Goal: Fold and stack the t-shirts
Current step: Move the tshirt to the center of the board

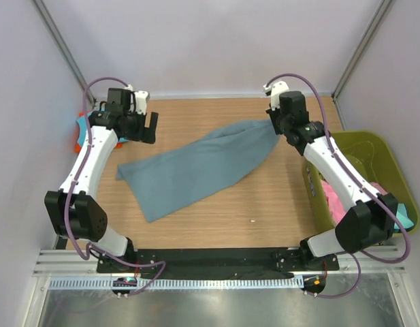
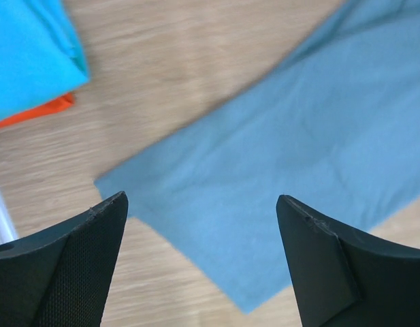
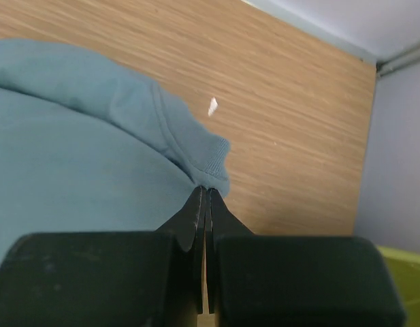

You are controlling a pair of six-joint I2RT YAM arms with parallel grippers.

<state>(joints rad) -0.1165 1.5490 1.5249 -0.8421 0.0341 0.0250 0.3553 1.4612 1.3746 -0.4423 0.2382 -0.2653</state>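
Note:
A slate blue-grey t-shirt [image 1: 199,167] lies stretched diagonally across the wooden table. My right gripper [image 1: 273,128] is shut on its far right end; in the right wrist view the closed fingertips [image 3: 207,193] pinch the ribbed collar edge of the shirt [image 3: 73,157]. My left gripper [image 1: 147,127] is open and empty above the table's far left, beyond the shirt's left corner; its view shows that corner of the shirt [image 2: 264,177] between the spread fingers [image 2: 107,225]. Folded turquoise [image 2: 29,54] and orange [image 2: 39,112] shirts lie stacked at the far left.
An olive-green plastic basket [image 1: 373,157] stands at the right edge, holding pink cloth [image 1: 342,197] and a bit of turquoise cloth [image 1: 406,218]. A small white speck [image 1: 252,221] lies on the table near the front. Grey walls enclose the table.

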